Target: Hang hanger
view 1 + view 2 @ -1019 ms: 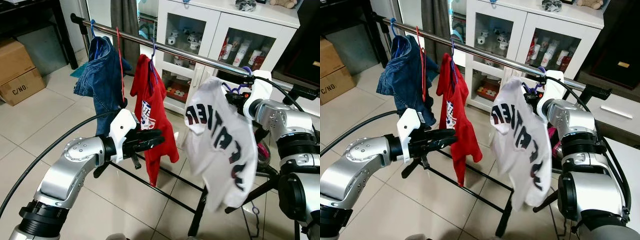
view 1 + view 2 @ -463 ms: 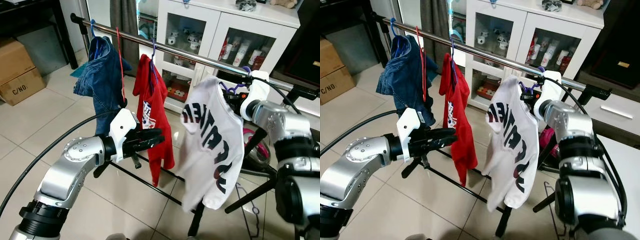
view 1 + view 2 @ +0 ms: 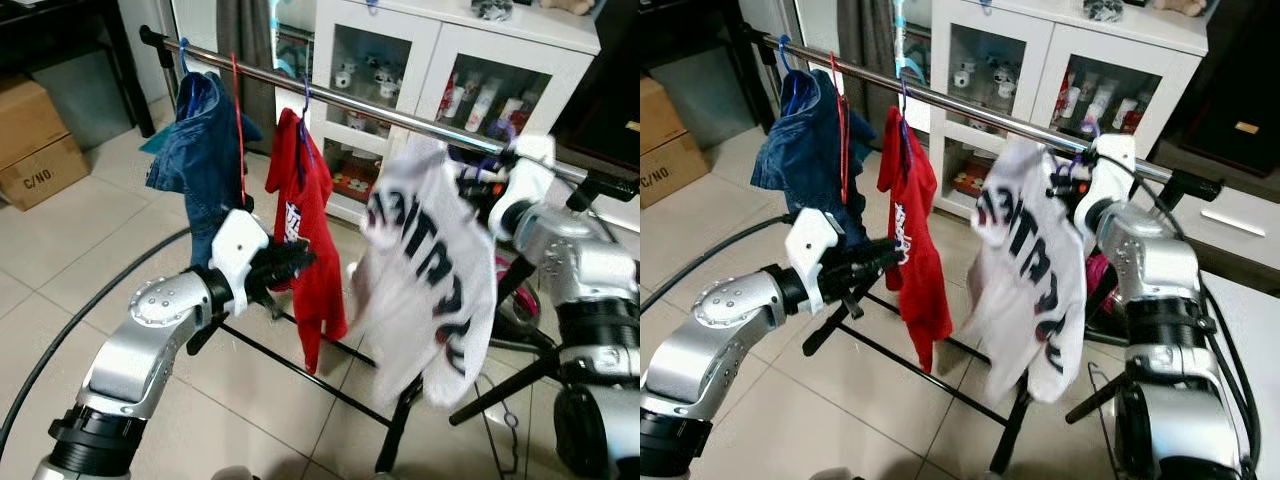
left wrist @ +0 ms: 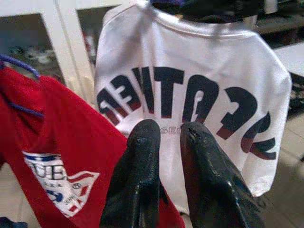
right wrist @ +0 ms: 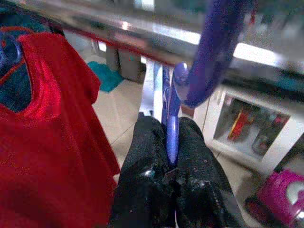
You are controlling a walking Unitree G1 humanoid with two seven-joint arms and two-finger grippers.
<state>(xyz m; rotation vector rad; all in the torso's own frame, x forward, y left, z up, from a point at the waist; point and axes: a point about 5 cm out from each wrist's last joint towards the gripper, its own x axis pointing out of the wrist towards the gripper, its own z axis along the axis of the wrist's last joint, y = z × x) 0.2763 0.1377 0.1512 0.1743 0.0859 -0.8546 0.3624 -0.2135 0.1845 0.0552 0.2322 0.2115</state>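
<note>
garments [image 3: 300, 215] on rail [image 3: 390, 112], cabinet [image 3: 450, 70] behind

Head stereo looking down at rail [image 3: 400, 115], wrist cameras close along fingers

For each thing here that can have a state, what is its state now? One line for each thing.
purple hanger: pinched by the right gripper, hook at the rail
white T-shirt: on the purple hanger, swinging, blurred
red T-shirt: hanging on the rail
denim garment: hanging on the rail
left gripper: fingers nearly together, holding nothing
cabinet: glass doors closed
</note>
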